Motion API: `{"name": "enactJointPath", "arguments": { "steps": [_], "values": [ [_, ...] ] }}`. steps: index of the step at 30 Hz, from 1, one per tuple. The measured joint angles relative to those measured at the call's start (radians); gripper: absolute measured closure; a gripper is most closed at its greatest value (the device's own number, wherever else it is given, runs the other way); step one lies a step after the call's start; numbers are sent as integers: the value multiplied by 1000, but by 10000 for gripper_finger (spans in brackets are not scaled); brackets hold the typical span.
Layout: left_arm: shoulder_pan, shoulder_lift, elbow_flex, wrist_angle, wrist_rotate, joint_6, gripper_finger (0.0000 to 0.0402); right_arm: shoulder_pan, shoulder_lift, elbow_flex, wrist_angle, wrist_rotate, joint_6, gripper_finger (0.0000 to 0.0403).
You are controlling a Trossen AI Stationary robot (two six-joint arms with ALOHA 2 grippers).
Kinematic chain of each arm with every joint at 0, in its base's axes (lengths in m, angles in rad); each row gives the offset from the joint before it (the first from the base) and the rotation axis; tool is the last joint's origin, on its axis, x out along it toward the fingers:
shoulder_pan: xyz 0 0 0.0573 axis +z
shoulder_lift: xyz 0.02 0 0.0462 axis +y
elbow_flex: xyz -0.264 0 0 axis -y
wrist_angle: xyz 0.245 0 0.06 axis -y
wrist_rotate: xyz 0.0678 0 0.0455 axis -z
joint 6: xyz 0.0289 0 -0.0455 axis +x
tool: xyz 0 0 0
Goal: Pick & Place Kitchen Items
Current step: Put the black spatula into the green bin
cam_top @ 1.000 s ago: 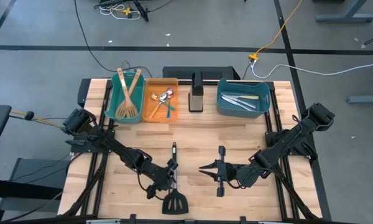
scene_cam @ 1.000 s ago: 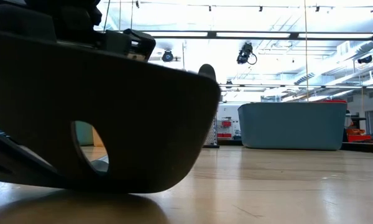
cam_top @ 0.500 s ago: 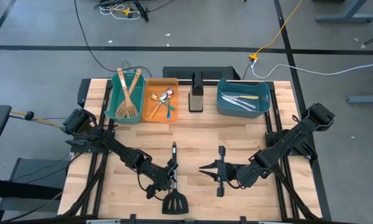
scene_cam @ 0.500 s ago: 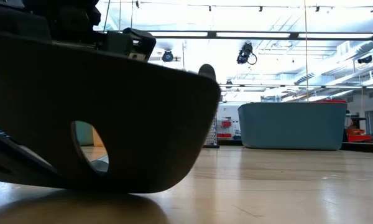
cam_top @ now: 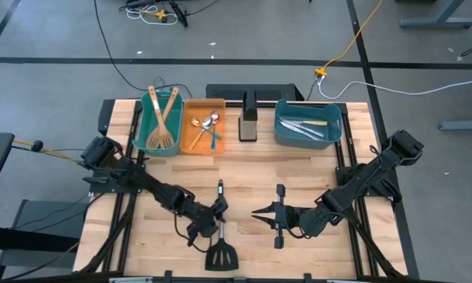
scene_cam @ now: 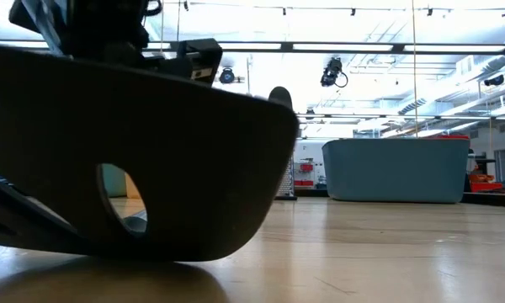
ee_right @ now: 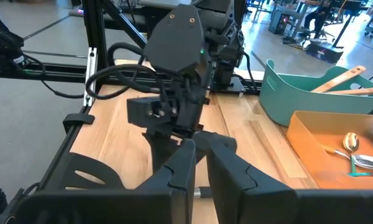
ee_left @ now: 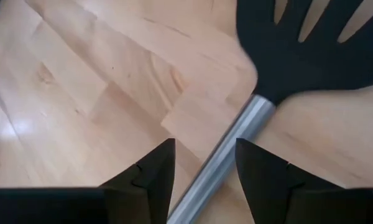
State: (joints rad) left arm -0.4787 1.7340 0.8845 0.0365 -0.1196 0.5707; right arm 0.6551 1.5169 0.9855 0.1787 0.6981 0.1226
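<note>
Black slotted turner (cam_top: 220, 236) — head toward table's near edge.

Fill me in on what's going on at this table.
The left tool sits open astride the steel handle of the black turner, which lies flat near the table's front edge. The right tool waits nearby with fingers nearly together, empty. Spatulas, spoons and knives already lie in the three bins.

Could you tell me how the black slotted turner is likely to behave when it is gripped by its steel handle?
The black slotted turner lies flat on the table. Its smooth, round steel handle, between the left gripper fingers, may slip or twist. The broad head probably makes it dip head-down. It looks rigid.
</note>
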Motion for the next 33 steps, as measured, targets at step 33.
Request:
{"name": "enactJointPath", "arguments": {
  "steps": [33],
  "values": [
    [44,2,-1,-139,0,54,227,-27,0,0,-1,-8,0,353]
  ]
}}
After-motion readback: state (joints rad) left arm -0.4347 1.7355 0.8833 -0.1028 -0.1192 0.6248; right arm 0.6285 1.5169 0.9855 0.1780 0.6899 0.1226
